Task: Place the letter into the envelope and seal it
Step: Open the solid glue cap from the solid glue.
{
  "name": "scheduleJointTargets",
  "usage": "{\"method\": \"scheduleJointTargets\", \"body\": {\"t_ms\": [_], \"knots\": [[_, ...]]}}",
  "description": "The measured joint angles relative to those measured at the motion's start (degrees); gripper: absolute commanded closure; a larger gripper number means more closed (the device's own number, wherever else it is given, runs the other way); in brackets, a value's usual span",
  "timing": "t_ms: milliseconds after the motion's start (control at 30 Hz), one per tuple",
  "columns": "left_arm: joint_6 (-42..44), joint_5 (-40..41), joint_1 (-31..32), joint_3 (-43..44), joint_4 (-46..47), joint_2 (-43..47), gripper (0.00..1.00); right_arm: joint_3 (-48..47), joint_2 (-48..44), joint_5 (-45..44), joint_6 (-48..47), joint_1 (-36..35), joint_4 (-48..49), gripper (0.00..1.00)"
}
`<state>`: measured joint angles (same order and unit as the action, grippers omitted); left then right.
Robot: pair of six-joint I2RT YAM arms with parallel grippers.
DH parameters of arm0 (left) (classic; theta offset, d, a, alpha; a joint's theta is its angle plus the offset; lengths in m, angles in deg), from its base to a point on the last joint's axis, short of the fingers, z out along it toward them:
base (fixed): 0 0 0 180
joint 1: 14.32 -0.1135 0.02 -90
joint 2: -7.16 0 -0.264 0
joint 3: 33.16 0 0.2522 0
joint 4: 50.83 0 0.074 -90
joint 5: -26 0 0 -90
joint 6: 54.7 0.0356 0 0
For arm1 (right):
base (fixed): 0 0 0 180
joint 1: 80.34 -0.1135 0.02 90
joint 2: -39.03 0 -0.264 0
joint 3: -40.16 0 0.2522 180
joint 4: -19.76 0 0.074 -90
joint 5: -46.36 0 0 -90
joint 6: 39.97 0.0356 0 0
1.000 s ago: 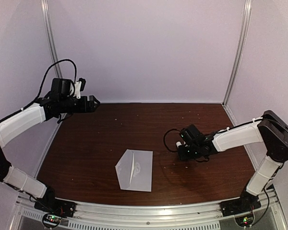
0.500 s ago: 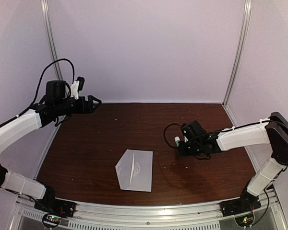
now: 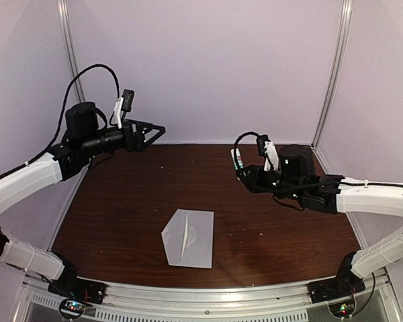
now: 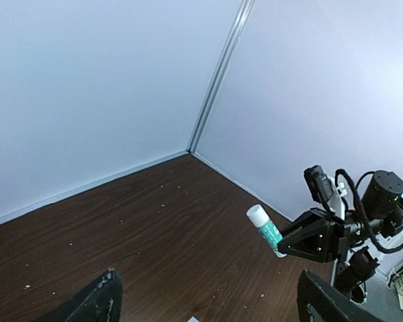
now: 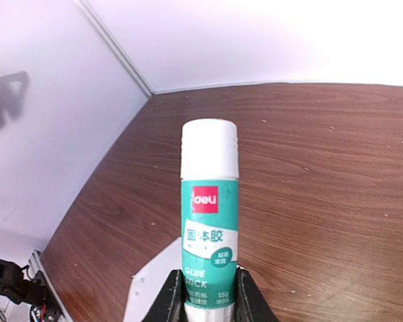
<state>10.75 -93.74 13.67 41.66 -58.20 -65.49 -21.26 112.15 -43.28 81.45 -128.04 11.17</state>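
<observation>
The pale envelope (image 3: pixel 188 238) lies flat at the table's front centre, its triangular flap open and pointing left; a corner of it shows in the right wrist view (image 5: pixel 151 282). The letter is hidden from view. My right gripper (image 3: pixel 247 172) hovers above the table right of centre, shut on the lower end of a green-and-white glue stick (image 3: pixel 237 159), whose white cap points up and away (image 5: pixel 209 215). My left gripper (image 3: pixel 156 131) hangs high at the back left, open and empty. Its camera sees the glue stick (image 4: pixel 267 230) held across the table.
Pale walls with metal corner posts (image 3: pixel 332 74) enclose the brown table (image 3: pixel 121 201) at the back and both sides. A metal rail (image 3: pixel 208 295) runs along the near edge between the arm bases. Small crumbs dot the wood.
My right gripper closed on the glue stick, lifted it off the table and turned it cap-up. The left arm rose and swung right. The envelope has not moved.
</observation>
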Motion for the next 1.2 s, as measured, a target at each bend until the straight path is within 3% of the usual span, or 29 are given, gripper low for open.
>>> {"method": "scheduleJointTargets", "body": {"t_ms": [400, 900, 1000, 1200], "knots": [[-2.5, -14.0, 6.1, -6.3, 9.9, -2.9, 0.08, -6.4, 7.6, -2.2, -3.0, -12.4, 17.2, 1.00], [-4.5, -19.9, 8.1, -7.3, 15.9, -2.1, 0.08, -8.7, 11.9, -3.8, -3.2, -15.8, 25.9, 1.00], [-5.2, -20.8, 8.4, -7.3, 16.8, -2.5, 0.13, -9.6, 13.3, -3.8, -3.2, -16.3, 26.6, 1.00], [-7.3, -21.8, 8.6, -8.1, 18.7, -3.1, 0.35, -10.3, 15.0, -3.5, -3.3, -16.9, 26.9, 1.00]]}}
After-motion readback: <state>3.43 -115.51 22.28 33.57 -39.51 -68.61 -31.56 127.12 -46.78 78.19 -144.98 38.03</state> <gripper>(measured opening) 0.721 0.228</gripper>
